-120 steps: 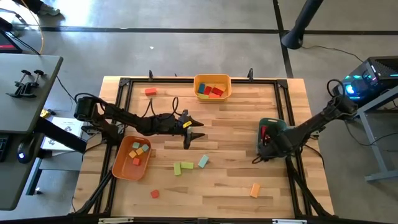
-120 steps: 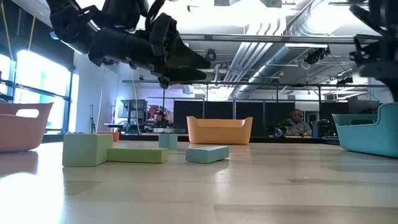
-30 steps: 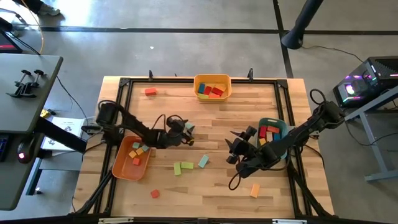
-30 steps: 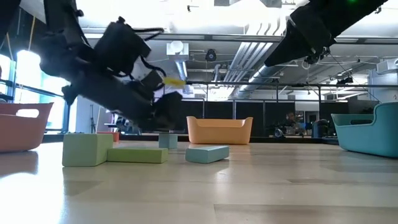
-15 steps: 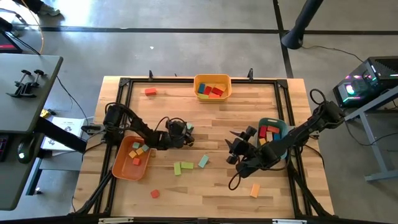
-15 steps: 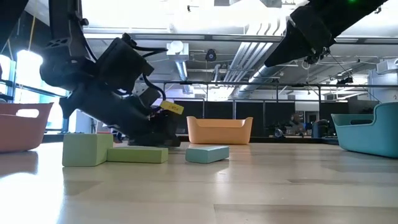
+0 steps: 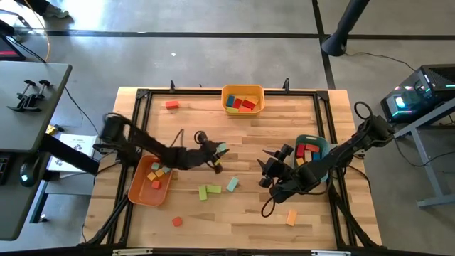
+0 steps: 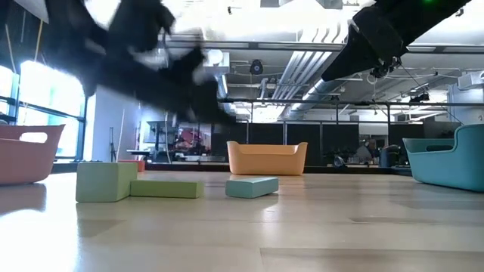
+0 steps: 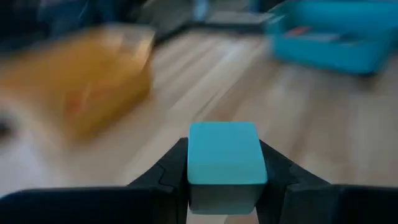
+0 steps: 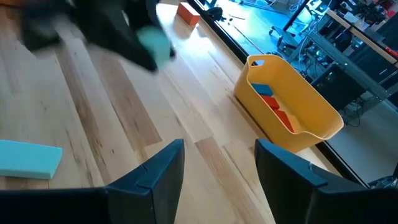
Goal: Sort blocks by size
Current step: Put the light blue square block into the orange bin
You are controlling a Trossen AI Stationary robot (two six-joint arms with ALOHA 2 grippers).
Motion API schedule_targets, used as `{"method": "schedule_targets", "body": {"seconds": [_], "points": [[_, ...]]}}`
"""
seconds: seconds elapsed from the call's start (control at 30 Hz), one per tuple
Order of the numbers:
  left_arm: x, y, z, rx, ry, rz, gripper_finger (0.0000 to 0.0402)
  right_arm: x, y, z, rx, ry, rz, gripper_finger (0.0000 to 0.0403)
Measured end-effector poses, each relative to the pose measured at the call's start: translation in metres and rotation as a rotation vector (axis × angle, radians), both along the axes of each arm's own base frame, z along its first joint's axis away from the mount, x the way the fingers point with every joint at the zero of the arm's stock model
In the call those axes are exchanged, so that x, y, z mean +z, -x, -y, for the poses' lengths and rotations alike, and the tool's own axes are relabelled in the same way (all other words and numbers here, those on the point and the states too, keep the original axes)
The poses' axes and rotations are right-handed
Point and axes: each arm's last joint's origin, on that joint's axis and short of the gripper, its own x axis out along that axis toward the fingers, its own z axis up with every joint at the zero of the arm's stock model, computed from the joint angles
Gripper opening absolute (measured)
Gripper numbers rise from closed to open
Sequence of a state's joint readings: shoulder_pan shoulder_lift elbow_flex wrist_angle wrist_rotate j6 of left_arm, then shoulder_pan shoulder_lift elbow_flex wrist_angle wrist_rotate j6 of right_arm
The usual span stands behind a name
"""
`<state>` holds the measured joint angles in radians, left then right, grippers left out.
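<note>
While squarely clamped, teal cube [image 9: 224, 158] upright.

We see the left gripper [image 7: 219, 158], which a moment ago reached down open at the table, now risen and clamped on a teal cube [image 9: 225, 155], swinging rightward.

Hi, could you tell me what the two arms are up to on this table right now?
They are sorting blocks into trays. The left gripper has its jaws closed on a small teal block and holds it above the middle of the table. The right gripper hovers with jaws apart and nothing in them, beside the teal tray. Two green blocks, a teal bar and a few orange and red blocks lie loose.
</note>
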<state>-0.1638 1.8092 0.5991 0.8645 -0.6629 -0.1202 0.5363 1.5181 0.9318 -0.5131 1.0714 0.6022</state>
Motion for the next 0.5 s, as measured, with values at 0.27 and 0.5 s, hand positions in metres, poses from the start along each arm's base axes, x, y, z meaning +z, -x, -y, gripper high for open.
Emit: {"method": "schedule_targets", "body": {"seconds": [0.27,0.5], "points": [[0.101,0.025,0.030,-0.512,-0.252,0.231,0.0097,0.000,0.000,0.000,0.000,-0.001,0.001,0.0192],[0.149,0.057,0.049,-1.031,-0.161,0.482,0.0097,0.000,-0.001,0.000,0.000,-0.005,0.007,0.0192]]}}
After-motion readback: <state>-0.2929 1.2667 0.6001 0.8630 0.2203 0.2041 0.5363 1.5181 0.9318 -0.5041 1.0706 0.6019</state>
